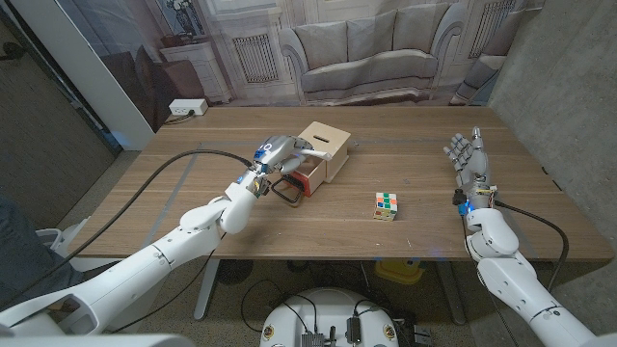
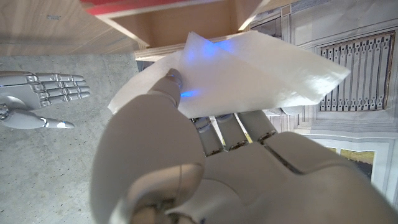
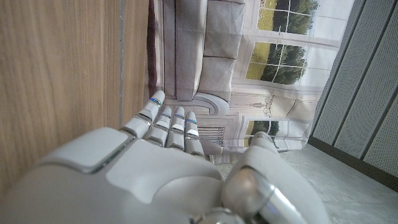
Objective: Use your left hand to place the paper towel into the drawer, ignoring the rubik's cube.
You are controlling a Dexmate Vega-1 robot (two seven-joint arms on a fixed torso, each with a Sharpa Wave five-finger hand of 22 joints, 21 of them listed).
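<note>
While my arms reach in from the near edge, the wooden surface [image 1: 193,154] carries the small drawer box [image 1: 323,146] with its red drawer [image 1: 304,179] pulled open. My left hand [image 1: 275,154] hovers over that drawer, pinching the paper towel [image 2: 249,74]. My right hand [image 1: 469,159] stands on edge at the right, fingers straight, holding nothing. The rubik's cube [image 1: 387,204] sits between them.

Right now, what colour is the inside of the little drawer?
Light wood. The drawer shows its bare wood inside best in the left wrist view.
</note>
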